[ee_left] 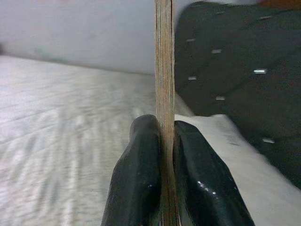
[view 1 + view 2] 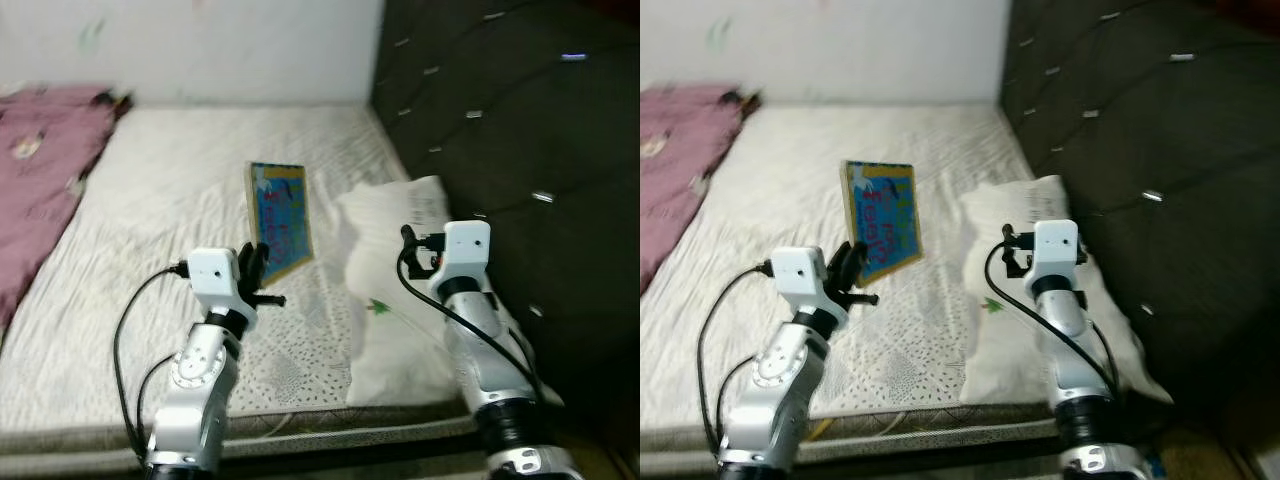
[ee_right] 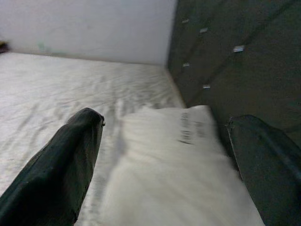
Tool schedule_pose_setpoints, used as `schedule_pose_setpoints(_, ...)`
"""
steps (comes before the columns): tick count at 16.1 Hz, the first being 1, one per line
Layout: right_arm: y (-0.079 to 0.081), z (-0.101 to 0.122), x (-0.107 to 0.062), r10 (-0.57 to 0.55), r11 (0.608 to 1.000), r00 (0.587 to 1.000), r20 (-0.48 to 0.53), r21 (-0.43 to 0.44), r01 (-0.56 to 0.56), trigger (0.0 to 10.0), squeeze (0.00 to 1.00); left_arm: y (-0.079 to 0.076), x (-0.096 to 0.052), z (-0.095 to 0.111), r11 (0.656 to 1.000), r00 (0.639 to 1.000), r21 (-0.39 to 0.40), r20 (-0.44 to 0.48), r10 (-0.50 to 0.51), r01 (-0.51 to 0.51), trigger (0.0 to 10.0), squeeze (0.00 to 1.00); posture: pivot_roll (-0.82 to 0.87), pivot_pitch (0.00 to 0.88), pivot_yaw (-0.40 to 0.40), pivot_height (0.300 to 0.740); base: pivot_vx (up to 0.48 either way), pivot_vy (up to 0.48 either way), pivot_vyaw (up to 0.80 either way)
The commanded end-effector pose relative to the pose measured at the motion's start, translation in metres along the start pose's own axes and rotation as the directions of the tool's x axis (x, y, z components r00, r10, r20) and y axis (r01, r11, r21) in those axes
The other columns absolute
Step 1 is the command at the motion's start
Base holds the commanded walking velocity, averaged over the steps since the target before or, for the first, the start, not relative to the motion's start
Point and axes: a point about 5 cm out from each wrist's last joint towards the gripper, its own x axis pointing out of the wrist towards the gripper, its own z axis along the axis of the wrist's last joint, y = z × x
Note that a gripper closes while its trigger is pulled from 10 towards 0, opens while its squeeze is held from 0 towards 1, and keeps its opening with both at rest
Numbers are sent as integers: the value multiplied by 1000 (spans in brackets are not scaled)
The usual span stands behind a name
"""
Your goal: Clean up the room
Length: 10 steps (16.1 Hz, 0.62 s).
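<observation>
A blue picture book (image 2: 281,222) with a yellow border is held above the white mattress (image 2: 170,190). My left gripper (image 2: 256,262) is shut on its near edge; in the left wrist view the book's edge (image 1: 164,70) stands upright, pinched between the two black fingers (image 1: 136,174). My right gripper (image 3: 164,127) is open over a white pillow (image 2: 395,290), its fingers (image 3: 66,160) wide apart with nothing between them.
A dark tufted headboard (image 2: 510,130) runs along the right side. A pink blanket (image 2: 45,170) lies at the far left of the bed. A white wall (image 2: 200,45) stands behind. The mattress's front edge (image 2: 300,425) is close to my body.
</observation>
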Motion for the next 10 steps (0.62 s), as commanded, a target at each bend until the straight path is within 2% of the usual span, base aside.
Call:
schedule_pose_setpoints(1, 2, -1, 0, 15, 1000, 1000, -7, -1, -15, 10000, 0, 2, 2, 12, 1000, 998, 13, 60, 15, -16, 10000, 0, 0, 36, -20, 740, 281, 0, 0)
schedule_pose_setpoints(10, 4, -4, -1, 33, 999, 999, -20, 3, -33, 10000, 0, 3, 3, 10, 999, 998, 19, 52, 37, -38, 10000, 0, -1, 38, -18, 740, 0, 0, 0)
